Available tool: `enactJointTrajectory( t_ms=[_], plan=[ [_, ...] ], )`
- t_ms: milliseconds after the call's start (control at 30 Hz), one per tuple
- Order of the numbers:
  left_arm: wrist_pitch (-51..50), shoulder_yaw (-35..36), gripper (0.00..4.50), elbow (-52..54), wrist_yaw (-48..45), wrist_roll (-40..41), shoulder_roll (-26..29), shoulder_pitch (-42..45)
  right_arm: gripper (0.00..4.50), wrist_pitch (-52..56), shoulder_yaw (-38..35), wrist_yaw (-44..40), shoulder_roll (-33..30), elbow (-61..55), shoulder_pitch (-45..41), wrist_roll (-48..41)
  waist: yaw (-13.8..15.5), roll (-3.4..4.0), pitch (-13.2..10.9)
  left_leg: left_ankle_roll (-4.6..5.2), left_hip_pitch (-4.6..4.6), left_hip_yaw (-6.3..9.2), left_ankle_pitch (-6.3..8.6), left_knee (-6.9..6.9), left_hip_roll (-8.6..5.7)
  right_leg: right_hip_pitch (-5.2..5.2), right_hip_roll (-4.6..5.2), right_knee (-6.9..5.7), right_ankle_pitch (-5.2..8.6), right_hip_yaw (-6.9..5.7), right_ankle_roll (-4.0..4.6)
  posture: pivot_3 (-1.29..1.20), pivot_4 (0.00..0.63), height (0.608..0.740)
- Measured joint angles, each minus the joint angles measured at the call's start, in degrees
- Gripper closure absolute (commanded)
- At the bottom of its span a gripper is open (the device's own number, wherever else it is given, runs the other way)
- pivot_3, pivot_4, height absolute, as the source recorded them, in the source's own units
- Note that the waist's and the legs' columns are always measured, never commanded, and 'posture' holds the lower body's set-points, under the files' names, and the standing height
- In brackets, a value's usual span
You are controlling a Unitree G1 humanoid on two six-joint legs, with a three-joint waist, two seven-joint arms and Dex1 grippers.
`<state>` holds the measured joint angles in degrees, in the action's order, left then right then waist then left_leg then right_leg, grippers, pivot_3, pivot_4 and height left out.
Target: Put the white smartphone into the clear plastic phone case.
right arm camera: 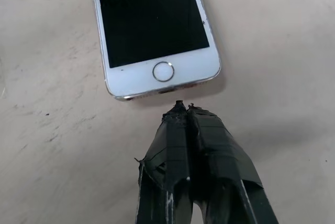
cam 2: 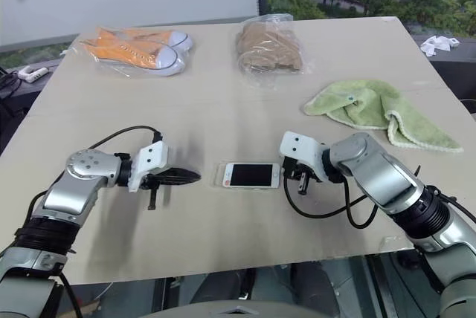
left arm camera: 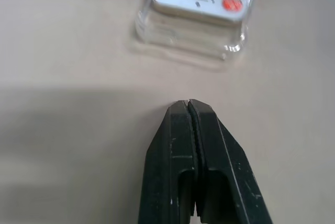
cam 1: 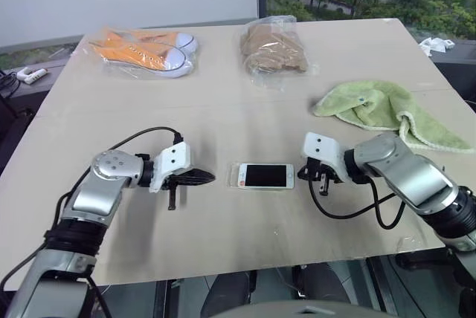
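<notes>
Both grippers rest low over the tan table [cam 1: 223, 110] in the head view: left gripper [cam 1: 199, 177] and right gripper [cam 1: 311, 174], each shut and empty, flank the white smartphone [cam 1: 265, 175].

Left wrist view: the phone's end sits in the clear plastic phone case [left arm camera: 186, 46], its far part cut off.

Right wrist view: closed tips lie just short of the phone's home-button end.
</notes>
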<state>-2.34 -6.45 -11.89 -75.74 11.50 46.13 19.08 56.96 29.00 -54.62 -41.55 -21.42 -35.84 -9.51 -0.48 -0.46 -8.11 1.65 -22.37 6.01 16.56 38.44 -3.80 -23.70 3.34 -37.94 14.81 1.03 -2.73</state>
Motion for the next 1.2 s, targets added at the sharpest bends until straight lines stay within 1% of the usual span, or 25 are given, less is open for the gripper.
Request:
enactJointTrajectory(
  t_ms=[167,300,567,767,1200],
  plan=[
    [0.1,-1.1,4.50,-0.7,0.0,-0.3,-3.4,1.5,4.47,0.0,0.5,0.0,0.0,0.0,-0.1,0.1,-0.1,0.00,0.0,0.00,-0.02,0.00,0.00,0.02,-0.02,-0.01,0.00,0.00,0.00,0.01,0.00,0.00,0.150,0.740],
    [-0.4,-2.4,4.50,-1.2,-0.1,-1.1,-4.8,3.4,4.47,0.0,0.6,0.0,0.0,0.1,-0.1,0.1,-0.2,0.00,0.0,0.00,-0.02,0.01,0.00,0.02,-0.02,-0.01,-0.01,-0.01,0.00,0.00,0.00,0.00,0.150,0.740],
    [-2.4,-3.1,4.50,-1.1,-0.2,-1.3,-6.2,4.4,4.47,0.2,2.0,0.1,1.7,0.9,-1.9,0.5,-0.2,-0.01,0.0,0.00,-0.03,0.03,0.00,0.05,-0.02,-0.01,0.00,-0.01,0.00,-0.02,0.00,0.00,0.150,0.740],
    [-3.6,-3.2,4.50,-1.1,0.0,-2.0,-7.8,5.1,4.47,0.4,3.9,0.4,2.6,2.4,-3.4,2.5,-0.1,0.00,0.0,0.00,-0.04,0.05,0.00,0.07,-0.03,0.00,0.00,-0.02,0.00,-0.05,0.00,0.00,0.150,0.740],
    [-6.9,-3.1,4.50,0.4,1.1,-3.6,-10.1,5.2,4.47,0.4,4.9,0.2,4.4,6.0,-4.9,5.6,0.1,-0.02,0.1,0.00,-0.03,0.14,0.00,0.32,-0.06,0.08,0.01,-0.07,-0.03,-0.11,-0.05,0.00,0.150,0.740]
  ],
)
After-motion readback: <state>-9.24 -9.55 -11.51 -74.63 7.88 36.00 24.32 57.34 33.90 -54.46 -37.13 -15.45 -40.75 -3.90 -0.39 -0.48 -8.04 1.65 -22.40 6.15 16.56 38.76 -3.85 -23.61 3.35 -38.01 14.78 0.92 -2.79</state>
